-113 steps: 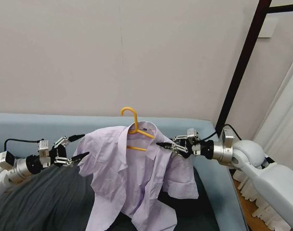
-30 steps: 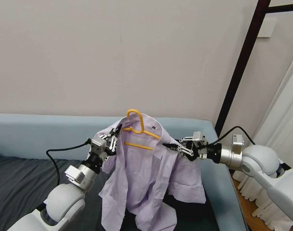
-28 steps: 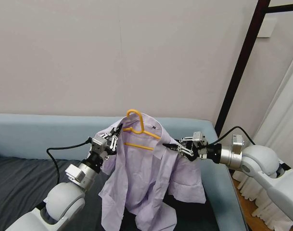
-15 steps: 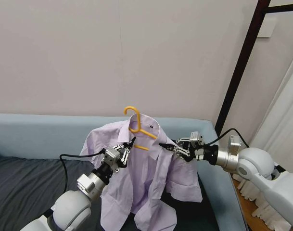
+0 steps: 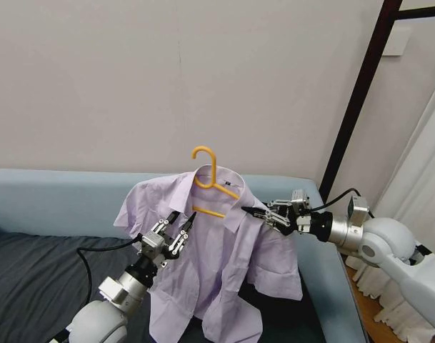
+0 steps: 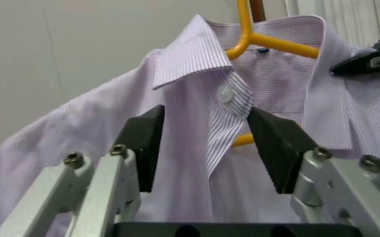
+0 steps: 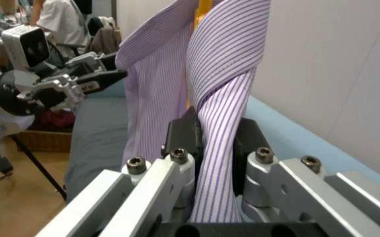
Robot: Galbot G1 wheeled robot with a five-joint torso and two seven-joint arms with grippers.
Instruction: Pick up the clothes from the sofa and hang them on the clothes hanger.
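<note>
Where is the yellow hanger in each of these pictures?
Head view: yellow hanger at centre, inside the purple shirt collar.
Left wrist view: hanger inside the collar, beyond the open left gripper.
Right wrist view: yellow sliver between shirt folds, beyond the right gripper.
Shared landmark: the shirt.

Left pincer (image 5: 181,223) reaches upward with jaws spread, while right pincer (image 5: 254,212), arm extended leftward, clamps the shirt (image 5: 203,279).
</note>
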